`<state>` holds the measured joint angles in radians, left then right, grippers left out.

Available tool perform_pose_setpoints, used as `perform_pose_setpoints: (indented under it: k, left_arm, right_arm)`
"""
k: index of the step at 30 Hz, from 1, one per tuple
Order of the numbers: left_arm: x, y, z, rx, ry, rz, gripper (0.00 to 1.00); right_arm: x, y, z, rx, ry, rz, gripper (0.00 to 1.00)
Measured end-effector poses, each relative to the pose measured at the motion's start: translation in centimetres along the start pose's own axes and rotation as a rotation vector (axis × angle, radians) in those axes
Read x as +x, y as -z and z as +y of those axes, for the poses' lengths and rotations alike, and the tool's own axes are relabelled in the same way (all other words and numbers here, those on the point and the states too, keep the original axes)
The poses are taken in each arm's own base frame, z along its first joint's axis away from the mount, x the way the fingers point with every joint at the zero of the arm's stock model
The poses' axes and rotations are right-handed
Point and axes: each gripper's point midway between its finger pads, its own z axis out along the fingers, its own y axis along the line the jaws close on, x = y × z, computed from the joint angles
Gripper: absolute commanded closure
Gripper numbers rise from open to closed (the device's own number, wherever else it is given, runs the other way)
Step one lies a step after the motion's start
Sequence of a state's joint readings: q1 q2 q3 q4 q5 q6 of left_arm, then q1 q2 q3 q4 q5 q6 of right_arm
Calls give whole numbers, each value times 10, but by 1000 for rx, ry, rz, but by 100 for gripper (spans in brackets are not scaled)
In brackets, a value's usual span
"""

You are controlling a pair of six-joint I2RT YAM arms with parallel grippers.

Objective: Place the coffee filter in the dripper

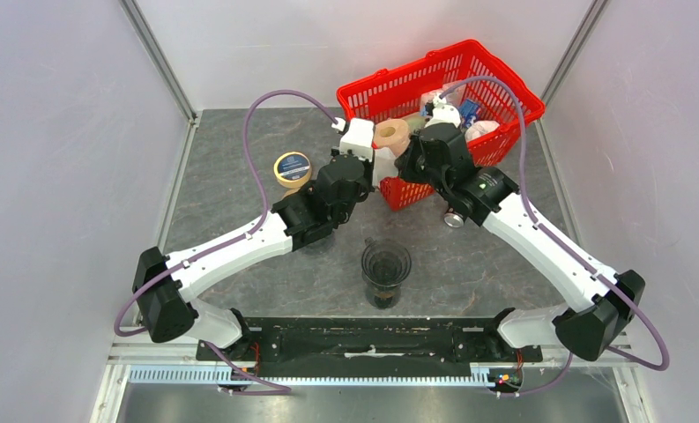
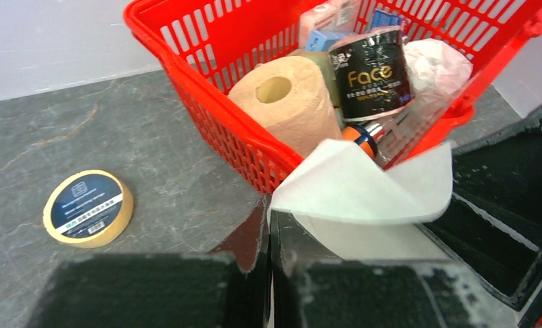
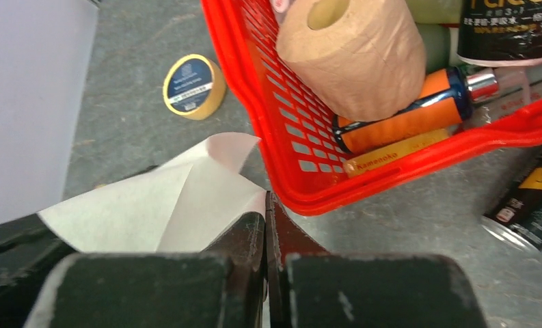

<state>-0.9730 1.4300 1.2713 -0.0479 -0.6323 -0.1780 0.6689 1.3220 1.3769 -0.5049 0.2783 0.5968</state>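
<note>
The white paper coffee filter (image 1: 383, 167) hangs in the air between both grippers, just in front of the red basket. My left gripper (image 1: 374, 169) is shut on one edge of it; in the left wrist view the filter (image 2: 363, 188) fans out to the right of the closed gripper (image 2: 268, 208). My right gripper (image 1: 405, 167) is shut on the opposite edge; in the right wrist view the filter (image 3: 152, 205) spreads left of the closed gripper (image 3: 266, 205). The dark glass dripper (image 1: 385, 267) stands upright on the table nearer the arm bases, well apart from the filter.
The red basket (image 1: 504, 84) stands at the back, holding a brown paper roll (image 2: 288, 99), a black "Face" pack (image 2: 370, 75) and an orange bottle (image 3: 404, 119). A yellow tape roll (image 1: 293, 169) lies left of it. A dark can (image 1: 456, 218) lies on the table by the right arm.
</note>
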Motion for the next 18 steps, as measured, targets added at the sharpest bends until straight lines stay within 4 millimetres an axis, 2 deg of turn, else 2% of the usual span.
perform_pose_setpoints:
  k: [6,18]
  left_arm:
    - [-1,0,10,-51,-28,-6,98]
    - [1,1,4,-23,-77,1,98]
  right_arm:
    - [6,-2,-12,67,58,32,100]
    - [-2,4,-20,109,175,23,100]
